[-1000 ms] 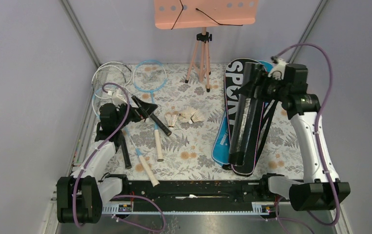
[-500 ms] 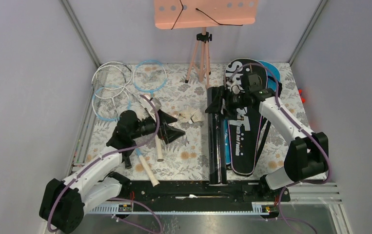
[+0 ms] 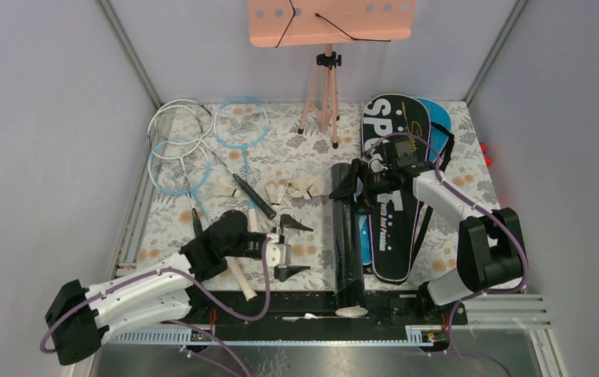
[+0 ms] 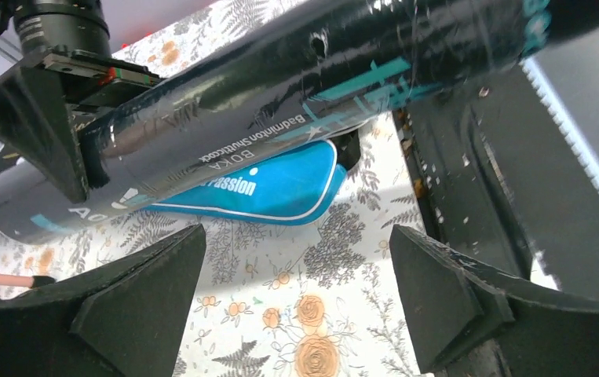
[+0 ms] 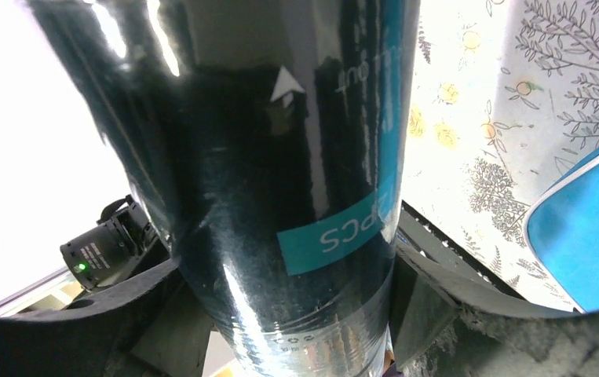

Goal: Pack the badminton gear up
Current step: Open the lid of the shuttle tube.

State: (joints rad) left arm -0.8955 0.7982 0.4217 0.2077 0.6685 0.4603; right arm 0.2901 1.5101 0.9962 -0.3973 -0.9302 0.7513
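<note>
The black tube (image 3: pixel 346 243) runs from mid-mat to the near rail, left of the black SPORT bag (image 3: pixel 394 236) and the blue bag (image 3: pixel 437 114). My right gripper (image 3: pixel 352 184) is shut on its far end. In the right wrist view the tube (image 5: pixel 280 196) fills the space between the fingers (image 5: pixel 429 302). My left gripper (image 3: pixel 292 247) is open and holds nothing, just left of the tube. Its wrist view shows the tube (image 4: pixel 296 86) above the blue bag (image 4: pixel 280 184). Rackets (image 3: pixel 202 141) lie at the far left. Shuttlecocks (image 3: pixel 296 188) sit mid-mat.
A pink perforated board (image 3: pixel 331 20) stands on tripod legs (image 3: pixel 323 94) at the back centre. A black rail (image 3: pixel 280 302) borders the near edge of the flowered mat (image 3: pixel 304 141). Grey walls close in on both sides.
The right arm swung the tube left off the bags and lowered it toward the mat's middle. The left gripper left the rackets and moved right and nearer, beside the tube.
</note>
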